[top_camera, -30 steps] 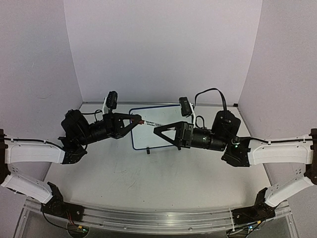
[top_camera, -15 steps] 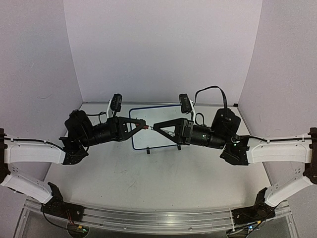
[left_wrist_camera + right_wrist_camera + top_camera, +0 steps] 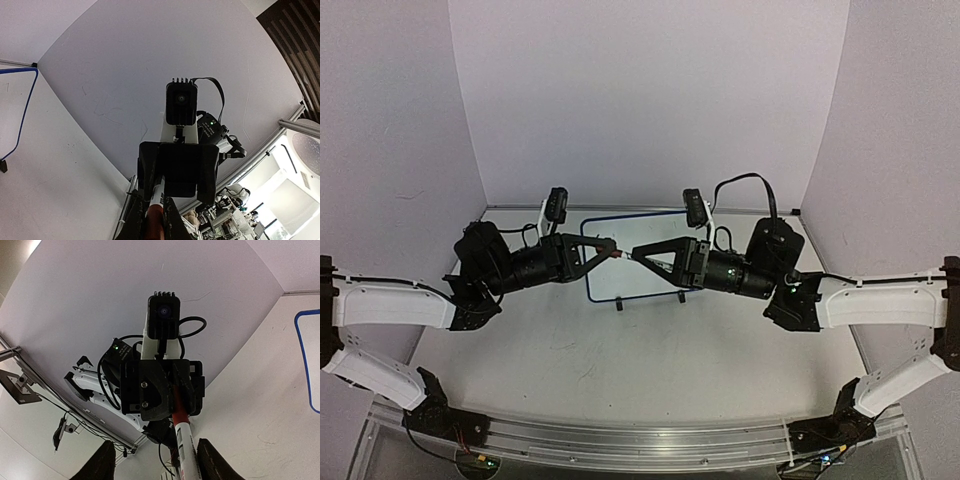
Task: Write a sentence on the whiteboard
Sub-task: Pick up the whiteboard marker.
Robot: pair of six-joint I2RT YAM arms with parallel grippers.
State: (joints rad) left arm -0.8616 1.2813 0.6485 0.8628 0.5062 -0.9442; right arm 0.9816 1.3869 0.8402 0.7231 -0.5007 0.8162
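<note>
White with a thin blue frame, the whiteboard (image 3: 645, 232) stands on two black feet on the table (image 3: 620, 360), midway between the arms and partly hidden by both grippers, which are poised tip to tip over it. The left gripper (image 3: 610, 246) pinches a white marker (image 3: 623, 253) by its red part. The right gripper (image 3: 638, 254) has its jaws spread, one finger on each side of the barrel and not touching it.

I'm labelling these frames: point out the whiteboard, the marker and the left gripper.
whiteboard (image 3: 620, 280), top view, bare white surface, lower left.
marker (image 3: 184, 447), right wrist view, white barrel.
left gripper (image 3: 609, 245), top view, between its fingertips.
</note>
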